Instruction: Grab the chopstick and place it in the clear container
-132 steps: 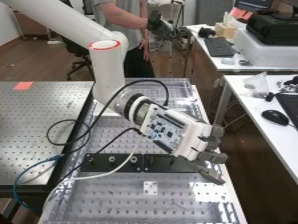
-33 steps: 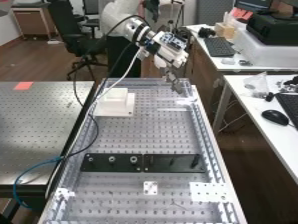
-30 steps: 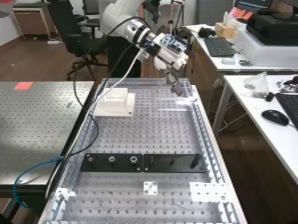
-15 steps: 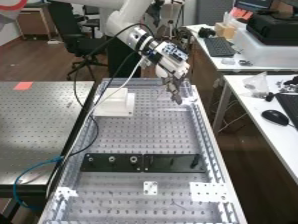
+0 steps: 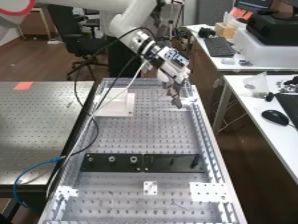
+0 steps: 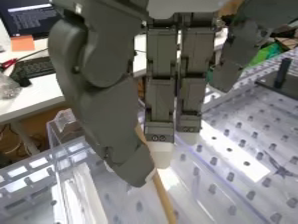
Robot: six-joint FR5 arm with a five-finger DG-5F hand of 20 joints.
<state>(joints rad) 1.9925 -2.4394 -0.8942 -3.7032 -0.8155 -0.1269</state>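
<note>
"Where's the chopstick point(image 6: 162, 196)?"
"Pinched between thumb and fingers of the hand point(image 5: 174, 90), upper middle of the high view."
"Handling?"
"Light, stiff, likely slippery; I'd grip above its lower tip."

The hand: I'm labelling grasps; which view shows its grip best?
The wrist view: the hand is close up, its thumb and fingertips pinching the chopstick. The high view shows it smaller, over the bench's far end.
</note>
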